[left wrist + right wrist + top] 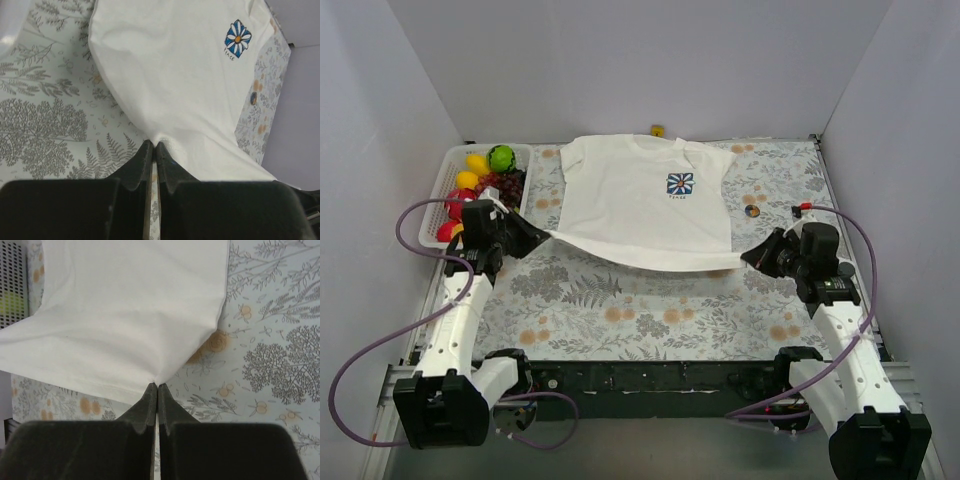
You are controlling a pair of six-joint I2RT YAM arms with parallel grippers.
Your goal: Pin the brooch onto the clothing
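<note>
The white T-shirt [640, 200] lies spread on the grey floral cloth [620, 310], collar toward the back, its blue-and-white logo [680, 184] on the chest. My left gripper [548, 235] is shut on the shirt's near-left hem corner, as the left wrist view [154, 145] shows. My right gripper [745, 258] is shut on the near-right hem corner, seen in the right wrist view [158, 386]. The hem is stretched between them and lifted well up. The brooch [752, 210], a tiny round disc, lies on the cloth just right of the shirt, beyond my right gripper; it also shows in the left wrist view [253, 98].
A white basket [455, 165] of toy fruit stands at the back left, just behind my left gripper. A small yellow object [658, 129] lies at the back wall behind the collar. White walls close in the left, back and right sides.
</note>
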